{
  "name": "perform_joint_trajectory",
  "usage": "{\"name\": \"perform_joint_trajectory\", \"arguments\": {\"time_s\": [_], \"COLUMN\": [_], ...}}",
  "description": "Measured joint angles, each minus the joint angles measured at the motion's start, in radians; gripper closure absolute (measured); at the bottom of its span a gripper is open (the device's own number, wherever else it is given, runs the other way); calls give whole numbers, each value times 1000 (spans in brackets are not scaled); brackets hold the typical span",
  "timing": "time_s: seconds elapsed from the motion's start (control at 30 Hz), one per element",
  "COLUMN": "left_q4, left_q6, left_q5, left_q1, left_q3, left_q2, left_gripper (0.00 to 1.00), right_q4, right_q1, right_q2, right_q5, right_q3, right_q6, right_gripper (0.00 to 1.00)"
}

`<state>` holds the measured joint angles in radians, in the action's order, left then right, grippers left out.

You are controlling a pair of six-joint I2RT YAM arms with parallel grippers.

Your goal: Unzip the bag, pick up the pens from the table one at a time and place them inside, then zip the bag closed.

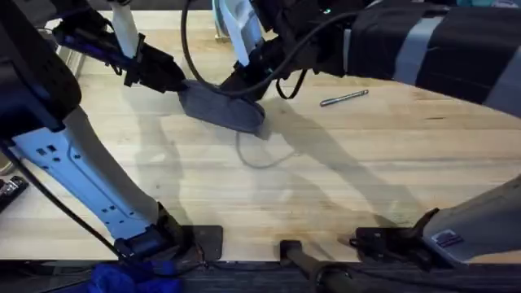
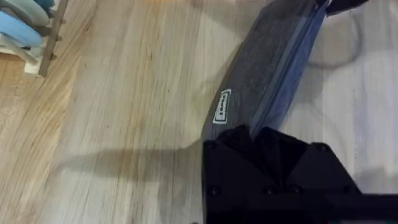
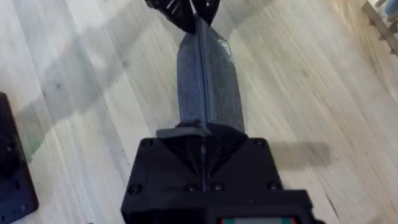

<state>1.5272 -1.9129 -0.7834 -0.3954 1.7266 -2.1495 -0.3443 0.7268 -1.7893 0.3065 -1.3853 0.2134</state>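
In the overhead view, the blue-grey denim pencil pouch (image 1: 221,108) is held up above the light wooden worktop (image 1: 269,195), in the upper middle of the frame; its left end is gripped by the left tool (image 1: 181,84), which reaches in from the upper left, and its right end is met by the right tool (image 1: 244,81), which reaches across from the upper right; the slim silver pen (image 1: 343,98) lies on the bare wood to the right of the pouch, well apart from it; the faint looped shadow of a cable is seen on the wood just below the pouch.

In the left wrist view, the pouch (image 2: 267,68) runs from the lower middle to the upper right of the frame, a small white label (image 2: 222,106) on its side; the left tool (image 2: 258,134) is closed narrowly on the pouch's near end.

In the right wrist view, the pouch (image 3: 207,84) stands in the middle of the frame with its zipper line (image 3: 202,74) uppermost; the right tool (image 3: 202,134) is pinched narrowly on the near end of the pouch at the zipper, and the left tool (image 3: 186,11) holds the far end at the top of the frame.
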Motion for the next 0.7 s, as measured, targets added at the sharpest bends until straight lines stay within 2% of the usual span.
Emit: {"name": "perform_joint_trajectory", "arguments": {"time_s": [0.7], "left_q4": [5], "left_q6": [0], "left_q5": [2], "left_q1": [2], "left_q3": [0], "left_q2": [0], "left_gripper": [959], "right_q4": [117], "right_q1": [7], "right_q2": [-68], "right_q5": [6], "right_q3": [-14], "right_q6": [-32], "right_gripper": [971]}}
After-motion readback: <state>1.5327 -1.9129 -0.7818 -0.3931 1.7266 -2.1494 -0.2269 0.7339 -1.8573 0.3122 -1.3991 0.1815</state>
